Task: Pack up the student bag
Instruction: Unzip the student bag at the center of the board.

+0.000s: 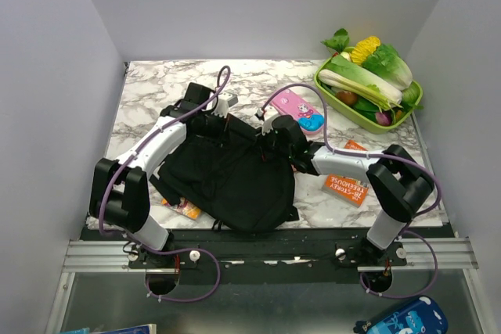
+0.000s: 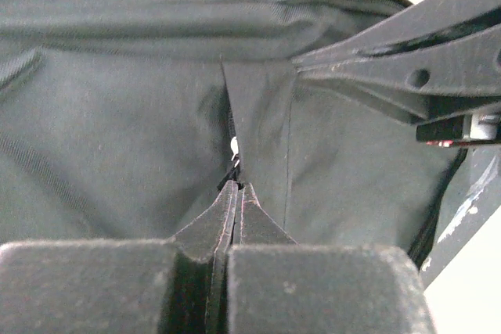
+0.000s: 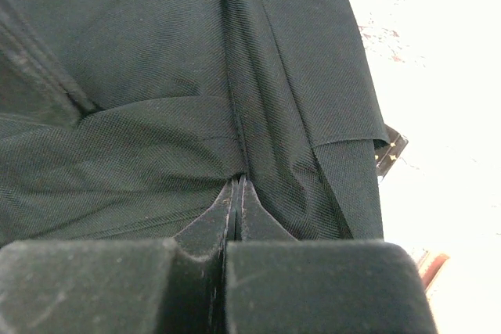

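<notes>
**Position of the work item.** The student bag [image 1: 235, 181] lies flat at the middle of the table [image 1: 156, 84], its far edge under both arms. A pink case [image 1: 297, 109] lies just beyond the bag. An orange book [image 1: 346, 188] lies to its right, and a green tray [image 1: 352, 113] of vegetables stands in the far right corner. None of these items is inside the bag. A flat orange item [image 1: 186, 209] shows partly from under the near left edge of the bag.

**Pincer state.** The left pincer [image 2: 237, 189] is closed, its tips pinching the pull tab of the zipper [image 2: 233, 154]. The right pincer [image 3: 237, 185] is also closed, clamped on a fold of the bag fabric, with creases running out from the tips. In the left wrist view, the fingers of the right pincer lie close by on the same upper part of the bag.

**Step in hand.** Judged from these grips, the step is opening the bag: one pincer anchors the fabric while the other works the zipper. The views do not show whether the compartment is open.

**Next move.**
1. Hold one grip fixed as the anchor.
2. Draw the other pincer along the zipper line, not upward, so that the bag does not lift off the table.
3. Check that the tips hold the pull tab and not fabric alone, because soft cloth is likely to slip or bunch.
</notes>
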Robot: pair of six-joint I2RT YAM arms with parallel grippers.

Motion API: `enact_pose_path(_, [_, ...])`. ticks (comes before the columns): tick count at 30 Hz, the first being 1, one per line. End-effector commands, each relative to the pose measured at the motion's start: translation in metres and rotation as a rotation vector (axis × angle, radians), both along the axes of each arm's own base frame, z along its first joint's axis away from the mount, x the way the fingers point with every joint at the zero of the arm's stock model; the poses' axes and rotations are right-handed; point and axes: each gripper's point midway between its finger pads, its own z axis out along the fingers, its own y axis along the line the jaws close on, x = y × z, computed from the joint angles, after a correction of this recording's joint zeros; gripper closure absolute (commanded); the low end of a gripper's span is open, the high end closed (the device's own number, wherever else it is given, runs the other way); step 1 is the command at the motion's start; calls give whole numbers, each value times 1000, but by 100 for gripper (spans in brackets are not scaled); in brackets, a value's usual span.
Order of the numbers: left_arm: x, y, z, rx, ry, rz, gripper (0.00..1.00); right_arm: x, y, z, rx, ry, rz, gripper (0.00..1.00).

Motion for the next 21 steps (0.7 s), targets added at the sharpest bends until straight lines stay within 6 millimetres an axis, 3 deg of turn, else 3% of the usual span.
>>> enact_pose_path(1, [-23,30,-4,76,29,-4,100,15,-13,-17,-61,6,-122,99])
enact_pose_path(8, [-46,57,-6,158,41,-21,100,28,-34,-32,-124,1,-256,99])
enact_pose_path(21, [-106,120,-18,419,111,-168,100,43,-41,-20,-142,-26,-354,99])
